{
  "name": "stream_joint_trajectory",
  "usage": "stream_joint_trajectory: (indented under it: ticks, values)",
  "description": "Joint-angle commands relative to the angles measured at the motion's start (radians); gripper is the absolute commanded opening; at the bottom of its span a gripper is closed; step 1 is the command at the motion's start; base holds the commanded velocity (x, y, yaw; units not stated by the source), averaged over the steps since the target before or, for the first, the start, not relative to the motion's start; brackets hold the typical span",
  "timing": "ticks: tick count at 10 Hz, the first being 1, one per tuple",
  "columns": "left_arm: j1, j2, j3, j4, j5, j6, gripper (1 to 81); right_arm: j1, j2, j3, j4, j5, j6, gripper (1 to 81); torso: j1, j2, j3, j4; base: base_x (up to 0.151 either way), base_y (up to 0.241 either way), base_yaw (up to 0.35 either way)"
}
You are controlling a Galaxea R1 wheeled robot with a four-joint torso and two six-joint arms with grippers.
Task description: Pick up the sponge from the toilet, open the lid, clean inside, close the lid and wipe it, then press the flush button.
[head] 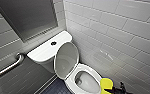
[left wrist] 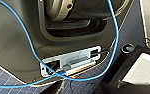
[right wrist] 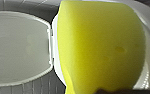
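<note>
**Bright yellow soft oblong sponge point(head: 106, 84) gripped at the rim of the white glossy ceramic toilet point(head: 87, 68)**

At the lower right of the head view, the dark right gripper point(head: 114, 89) had its jaws clamped on the sponge. The sponge sat at the right edge of the toilet's oval seat, but whether it touched the seat could not be told. In the right wrist view the sponge point(right wrist: 101, 47) loomed large in front of the white bowl rim.

The left gripper's jaws could not be told open or closed. The left wrist view showed a thin blue cable point(left wrist: 28, 40) looping over dark robot parts, above the dark blue tiled floor point(left wrist: 131, 27).

Behind the bowl, near the picture's centre, the smooth oval plastic lid point(head: 66, 60) stood raised with its greyish underside facing forward. It leaned back toward the boxy tank. Further up and to the left, the small round dark flush button point(head: 53, 43) sat in the middle of the flat white tank top point(head: 41, 52). At the left edge a metal grab bar point(head: 8, 66) ran along the wall.
</note>
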Motion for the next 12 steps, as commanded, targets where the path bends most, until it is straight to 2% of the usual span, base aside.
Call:
stream_joint_trajectory:
  ticks: [1, 4, 5, 8, 9, 10, 12]
  values:
    - [0.051, 0.008, 0.018, 0.013, 0.079, 0.009, 81.1, 0.246, 0.134, -0.149, -0.059, -0.227, 0.007, 1.0, 0.0, 0.0, 0.0, 0.0, 0.0, 0.0, 0.0]
    - [0.051, 0.008, 0.018, 0.013, 0.081, 0.009, 81.1, 0.355, 0.335, -0.347, -0.054, -0.327, 0.008, 1.0, 0.0, 0.0, 0.0, 0.0, 0.0, 0.0, 0.0]
    - [0.052, 0.008, 0.018, 0.012, 0.082, 0.009, 81.1, 0.384, 0.388, -0.402, -0.053, -0.348, 0.008, 1.0, 0.064, -0.1, 0.0, 0.0, 0.0, 0.0, 0.0]
    - [0.051, 0.009, 0.018, 0.012, 0.084, 0.009, 81.1, 0.417, 0.506, -0.531, -0.051, -0.365, 0.008, 1.0, 0.09, -0.142, 0.0, 0.0, 0.0, 0.0, 0.0]
    - [0.051, 0.009, 0.018, 0.012, 0.084, 0.009, 81.1, 0.421, 0.542, -0.577, -0.054, -0.365, 0.008, 1.0, 0.164, -0.256, 0.0, 0.0, 0.0, 0.0, 0.0]
    - [0.051, 0.009, 0.018, 0.012, 0.084, 0.009, 81.1, 0.43, 0.571, -0.607, -0.054, -0.365, 0.008, 1.0, 0.068, -0.109, 0.0, 0.0, 0.0, 0.0, 0.0]
    - [0.052, 0.011, 0.018, 0.012, 0.087, 0.009, 81.1, 0.441, 0.641, -0.662, -0.05, -0.344, 0.026, 1.0, 0.109, -0.177, -0.001, 0.0, 0.0, 0.0, 0.0]
